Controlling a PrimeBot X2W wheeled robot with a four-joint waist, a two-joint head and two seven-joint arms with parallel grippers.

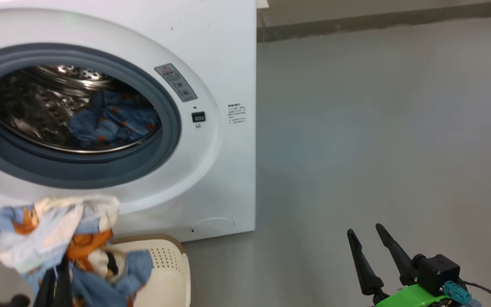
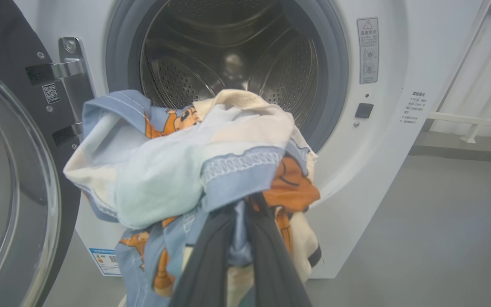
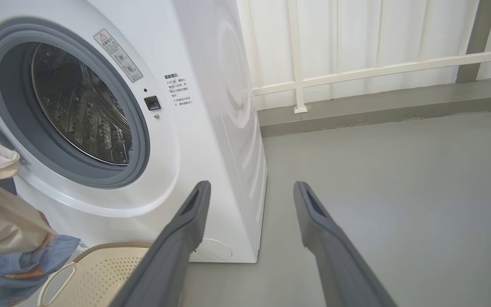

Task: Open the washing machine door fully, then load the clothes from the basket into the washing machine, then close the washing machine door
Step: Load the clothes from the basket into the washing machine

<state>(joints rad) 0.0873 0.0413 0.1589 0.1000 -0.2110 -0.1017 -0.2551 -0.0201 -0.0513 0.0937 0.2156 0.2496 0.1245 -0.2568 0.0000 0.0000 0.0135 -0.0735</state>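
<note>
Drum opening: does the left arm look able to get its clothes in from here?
Probably yes. The washing machine door stands swung aside, the drum mouth is unobstructed, and the left gripper, shut on the clothes, hangs just before it.

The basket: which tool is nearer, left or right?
Left. The left tool, shut on clothes, is just above the basket; the right tool, open, is off to its right over the floor.

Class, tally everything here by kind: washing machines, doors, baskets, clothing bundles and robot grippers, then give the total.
White front-loading washing machine: 1
Round black-rimmed glass door: 1
Cream perforated plastic basket: 1
Light-blue printed clothing bundles: 2, drum bundle, held bundle
Dark two-fingered grippers: 2, left gripper, right gripper
Total: 7
</note>
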